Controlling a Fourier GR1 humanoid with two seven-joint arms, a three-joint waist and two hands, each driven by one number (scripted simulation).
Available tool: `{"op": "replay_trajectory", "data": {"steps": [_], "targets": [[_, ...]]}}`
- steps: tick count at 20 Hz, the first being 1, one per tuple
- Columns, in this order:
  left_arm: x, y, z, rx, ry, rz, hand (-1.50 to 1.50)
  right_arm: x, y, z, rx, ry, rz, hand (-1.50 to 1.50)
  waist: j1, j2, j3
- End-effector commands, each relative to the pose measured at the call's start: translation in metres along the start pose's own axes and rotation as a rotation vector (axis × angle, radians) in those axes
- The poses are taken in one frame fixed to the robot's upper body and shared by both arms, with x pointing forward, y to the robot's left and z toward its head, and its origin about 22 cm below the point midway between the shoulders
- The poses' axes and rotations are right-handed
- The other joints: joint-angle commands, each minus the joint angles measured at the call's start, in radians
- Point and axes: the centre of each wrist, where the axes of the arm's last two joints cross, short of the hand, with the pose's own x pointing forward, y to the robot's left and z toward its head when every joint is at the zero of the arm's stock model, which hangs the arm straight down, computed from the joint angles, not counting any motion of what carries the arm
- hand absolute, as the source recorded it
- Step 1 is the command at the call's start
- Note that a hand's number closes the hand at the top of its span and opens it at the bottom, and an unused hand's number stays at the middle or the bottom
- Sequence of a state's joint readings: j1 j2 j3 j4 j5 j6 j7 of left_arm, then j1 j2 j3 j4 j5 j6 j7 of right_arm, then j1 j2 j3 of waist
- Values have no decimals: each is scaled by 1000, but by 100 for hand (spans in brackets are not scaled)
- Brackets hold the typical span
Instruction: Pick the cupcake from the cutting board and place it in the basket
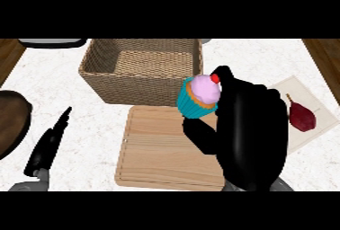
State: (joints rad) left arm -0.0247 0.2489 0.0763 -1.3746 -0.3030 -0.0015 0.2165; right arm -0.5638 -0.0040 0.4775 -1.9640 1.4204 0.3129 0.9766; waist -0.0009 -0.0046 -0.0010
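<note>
The basket (133,92) sits behind the cutting board (163,148). The right hand (252,134) is curled around the cupcake (200,96), holding it over the board's far corner, right by the basket's wall. It should lift over the rim, then let go low inside. The left hand (46,148) rests with straight fingers. No words show anywhere.

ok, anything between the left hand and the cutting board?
Nothing: in the head view only bare counter separates the left hand from the cutting board.
</note>
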Motion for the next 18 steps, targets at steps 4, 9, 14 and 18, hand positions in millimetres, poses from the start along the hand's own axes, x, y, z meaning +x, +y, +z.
{"op": "replay_trajectory", "data": {"steps": [4, 9, 14, 18], "targets": [[2, -3, 5, -8, -15, -23, 0, 36, -56, -7, 34, 12, -136, 150, 21, 1, 0], [19, -13, 0, -5, -15, -5, 0, 53, -61, -51, 80, 19, -180, 150, 20, 3, 0], [13, 4, -13, -16, -12, -5, 0, 80, -50, -63, 137, 25, -205, 150, 21, 6, 0], [11, -8, -6, -4, -21, -23, 0, 99, -44, -89, 188, 14, -240, 150, 32, 7, 0]]}}
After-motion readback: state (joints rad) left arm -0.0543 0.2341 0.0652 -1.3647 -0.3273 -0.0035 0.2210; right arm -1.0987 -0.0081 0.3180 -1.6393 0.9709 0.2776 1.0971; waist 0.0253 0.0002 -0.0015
